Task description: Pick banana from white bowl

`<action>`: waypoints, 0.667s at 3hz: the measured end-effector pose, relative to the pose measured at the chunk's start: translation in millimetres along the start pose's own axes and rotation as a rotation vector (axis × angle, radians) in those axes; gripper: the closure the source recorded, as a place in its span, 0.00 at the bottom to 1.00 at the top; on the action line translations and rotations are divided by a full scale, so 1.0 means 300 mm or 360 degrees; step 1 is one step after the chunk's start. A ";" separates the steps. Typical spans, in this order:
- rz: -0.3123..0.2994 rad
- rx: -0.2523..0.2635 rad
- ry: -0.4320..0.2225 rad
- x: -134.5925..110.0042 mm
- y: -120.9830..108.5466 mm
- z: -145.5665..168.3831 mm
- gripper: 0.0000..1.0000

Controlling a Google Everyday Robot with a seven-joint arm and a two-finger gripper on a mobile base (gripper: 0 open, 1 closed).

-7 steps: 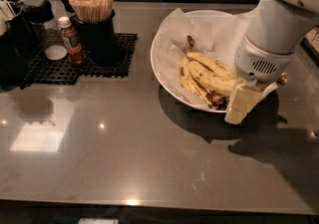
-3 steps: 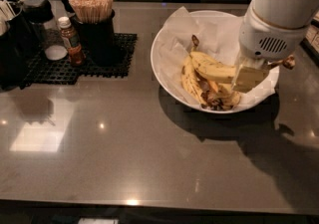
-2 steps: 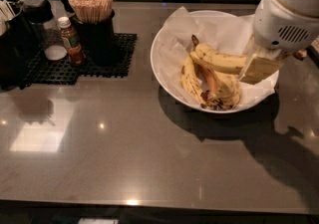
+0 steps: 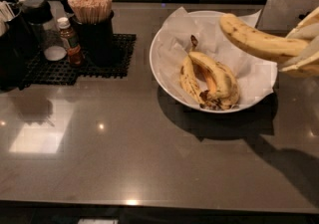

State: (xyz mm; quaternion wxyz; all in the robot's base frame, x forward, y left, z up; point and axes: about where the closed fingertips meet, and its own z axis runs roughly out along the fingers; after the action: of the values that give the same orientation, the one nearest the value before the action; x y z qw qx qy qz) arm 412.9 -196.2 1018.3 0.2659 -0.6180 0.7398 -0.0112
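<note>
The banana (image 4: 254, 39) hangs in the air over the right rim of the white bowl (image 4: 152, 61), clear of it. It is long, gently curved and yellow with small brown specks, lying nearly level with its free end pointing left over the bowl. Its right end is pinched between the pale fingers of the gripper (image 4: 295, 51) at the right edge of view. The bowl, wide, shallow and lined with crumpled white paper, sits upright on the dark counter (image 4: 149, 158).
</note>
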 end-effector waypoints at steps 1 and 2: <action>-0.0008 0.0050 -0.0196 0.092 0.030 -0.066 1.00; -0.0117 0.0053 -0.0321 0.030 0.044 -0.086 1.00</action>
State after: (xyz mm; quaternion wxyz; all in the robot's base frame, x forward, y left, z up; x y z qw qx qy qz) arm 389.5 -209.4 1032.4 0.3486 -0.6383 0.6857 0.0291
